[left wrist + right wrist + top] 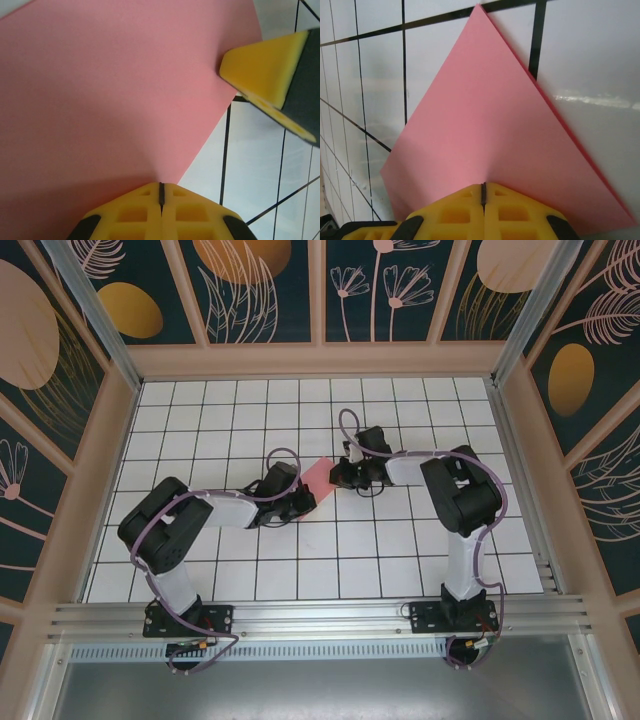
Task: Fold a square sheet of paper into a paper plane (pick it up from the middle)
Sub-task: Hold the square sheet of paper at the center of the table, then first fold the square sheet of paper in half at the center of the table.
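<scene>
Pinching opposite sides of the square sheet of paper (318, 476), the left gripper (161, 186) and right gripper (483, 186) are each pressing their jaws together on it, at the middle of the table (400, 550). An early fold is seemingly being formed; the next move is calling for aligned edges and a flat crease.

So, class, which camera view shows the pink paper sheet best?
Right wrist: the pink paper sheet shows a corner and two edges. Left wrist gives only parts of edges; top view, a small patch between left pincer and right pincer.
</scene>
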### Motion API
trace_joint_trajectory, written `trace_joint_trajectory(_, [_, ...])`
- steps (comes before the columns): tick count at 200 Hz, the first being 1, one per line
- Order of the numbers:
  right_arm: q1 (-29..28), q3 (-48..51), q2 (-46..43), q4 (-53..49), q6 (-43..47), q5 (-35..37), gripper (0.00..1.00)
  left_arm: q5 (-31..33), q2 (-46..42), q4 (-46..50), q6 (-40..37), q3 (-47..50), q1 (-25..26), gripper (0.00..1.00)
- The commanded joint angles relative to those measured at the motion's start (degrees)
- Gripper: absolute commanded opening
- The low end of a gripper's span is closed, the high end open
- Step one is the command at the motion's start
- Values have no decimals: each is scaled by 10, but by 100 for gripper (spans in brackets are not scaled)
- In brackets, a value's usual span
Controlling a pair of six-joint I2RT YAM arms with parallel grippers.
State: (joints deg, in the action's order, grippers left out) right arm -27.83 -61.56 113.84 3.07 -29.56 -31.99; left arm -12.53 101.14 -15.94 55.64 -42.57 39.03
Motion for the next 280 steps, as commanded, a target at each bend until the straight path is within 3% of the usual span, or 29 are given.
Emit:
trace_joint_trajectory(1, [1, -13, 28, -51, 20, 26, 0, -1, -24, 31, -48, -17, -1, 0])
trace_joint_trajectory(81, [1, 6, 36, -39, 3, 23, 0, -17, 26, -11, -127, -86, -1, 0])
trace_joint_trajectory(173, [3, 5, 41, -53, 10, 25, 0, -85, 73, -63, -258, -74, -23, 0])
trace_joint_trajectory(280, [5, -6, 59, -72, 15, 32, 0, -100, 111, -6, -302, -98, -24, 0])
